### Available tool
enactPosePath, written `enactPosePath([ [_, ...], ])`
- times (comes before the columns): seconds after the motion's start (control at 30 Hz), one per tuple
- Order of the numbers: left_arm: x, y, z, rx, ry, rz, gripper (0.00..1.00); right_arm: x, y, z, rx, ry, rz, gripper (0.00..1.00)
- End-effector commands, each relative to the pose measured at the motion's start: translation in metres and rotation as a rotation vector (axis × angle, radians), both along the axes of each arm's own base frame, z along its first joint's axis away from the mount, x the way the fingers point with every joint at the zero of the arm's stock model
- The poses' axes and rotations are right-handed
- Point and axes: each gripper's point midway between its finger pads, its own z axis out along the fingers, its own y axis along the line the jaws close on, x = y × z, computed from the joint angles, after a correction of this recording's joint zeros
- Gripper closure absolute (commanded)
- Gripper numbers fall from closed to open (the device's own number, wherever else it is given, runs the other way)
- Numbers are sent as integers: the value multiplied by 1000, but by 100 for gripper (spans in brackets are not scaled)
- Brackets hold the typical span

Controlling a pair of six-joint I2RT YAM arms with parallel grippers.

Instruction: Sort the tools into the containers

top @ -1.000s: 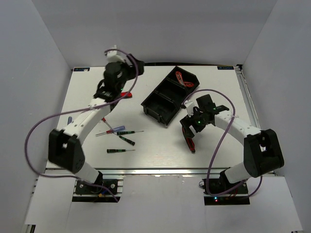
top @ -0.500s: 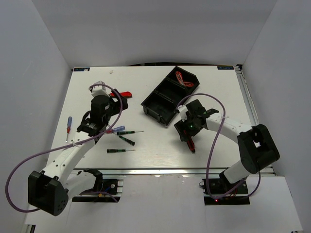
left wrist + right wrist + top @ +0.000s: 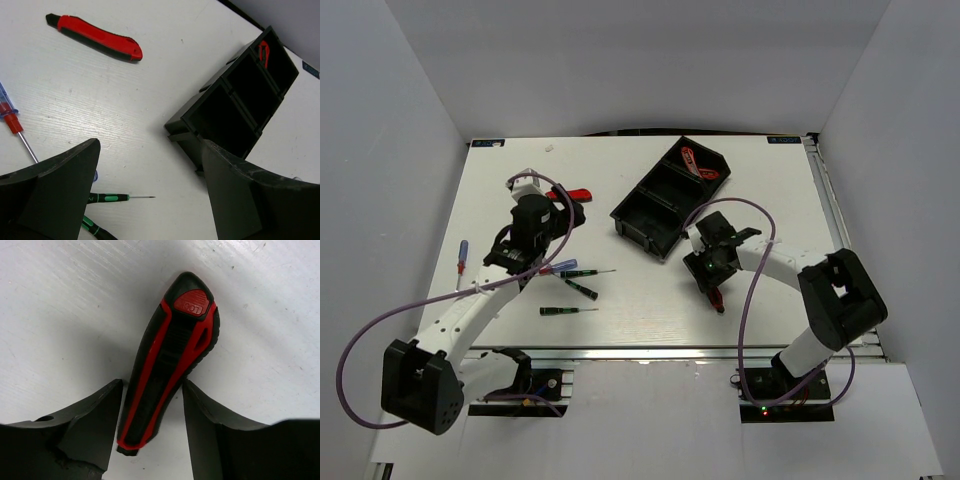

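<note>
A red-and-black tool [image 3: 167,362] lies flat on the white table [image 3: 640,300], just in front of the long black tray [image 3: 622,213]. My right gripper [image 3: 152,382] is down over it, one finger on each side of the handle. The jaws stand narrow, with a thin gap on the left side. In the top view this gripper [image 3: 710,277] is near the tray's near end. My left gripper [image 3: 150,145] hangs open and empty above the table, left of the tray [image 3: 220,85]. A red utility knife [image 3: 95,37] lies beyond it.
Several thin screwdrivers lie left of centre: green-black ones [image 3: 578,272] [image 3: 565,310] and a blue-red one [image 3: 462,262]. A red tool [image 3: 698,166] is in the tray's far compartment; the other two compartments look dark. White walls close in three sides.
My right gripper has dropped onto the red-and-black tool and narrowed its jaws around the handle. My left arm has swung back from the far side to above the screwdrivers.
</note>
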Motion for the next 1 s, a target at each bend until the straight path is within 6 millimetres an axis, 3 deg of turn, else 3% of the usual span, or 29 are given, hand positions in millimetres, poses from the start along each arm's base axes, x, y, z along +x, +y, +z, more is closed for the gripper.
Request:
enactPosePath([
  [0.0, 7, -7, 13, -27, -20, -18, 7, -6, 3, -10, -17, 36, -25, 43],
  [0.1, 9, -9, 13, -28, -19, -21, 7, -4, 0, -11, -41, 25, -28, 50],
  [0.2, 12, -10, 13, -28, -22, -23, 7, -3, 9, -5, 8, 27, 1, 59],
  [0.33, 13, -11, 13, -23, -19, -25, 7, 13, 28, 23, 89, -41, 56, 68],
  [0.47, 15, -10, 13, -22, -21, -24, 7, 24, 39, 45, 172, -78, 106, 85],
  [0.63, 15, -9, 15, -20, -26, -19, 7, 42, 48, 78, 242, -193, 202, 98],
  [0.87, 17, -7, 14, -18, -28, -12, 7, 61, 54, 122, 319, -350, 398, 100],
  [0.97, 18, -6, 15, -17, -31, -13, 7, 84, 54, 147, 336, -472, 437, 100],
])
